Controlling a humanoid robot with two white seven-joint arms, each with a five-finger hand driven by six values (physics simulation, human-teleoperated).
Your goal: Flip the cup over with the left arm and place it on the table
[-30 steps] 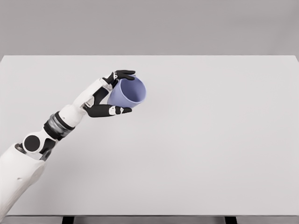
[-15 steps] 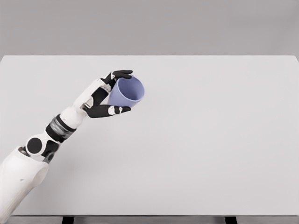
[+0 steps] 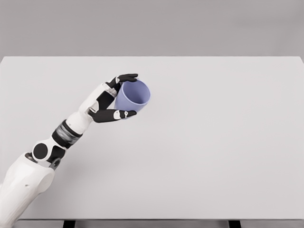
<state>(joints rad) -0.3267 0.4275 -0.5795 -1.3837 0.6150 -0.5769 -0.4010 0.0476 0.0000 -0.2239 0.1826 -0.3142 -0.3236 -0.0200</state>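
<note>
Cup (image 3: 131,97): upper left of the frame, left of centre, tilted with its mouth facing right and up.
Left robot hand (image 3: 110,98): just left of the cup, fingers above and below it.
Worktop (image 3: 213,152): beneath both, spanning the frame.

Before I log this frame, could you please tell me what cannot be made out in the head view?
- Blue cup: its base and back wall are covered by the left hand.
- Whether the cup touches the table: the single view from above does not settle it.
- Left arm: the shoulder is cut off by the lower left edge.
- Right arm: out of view entirely.
</note>
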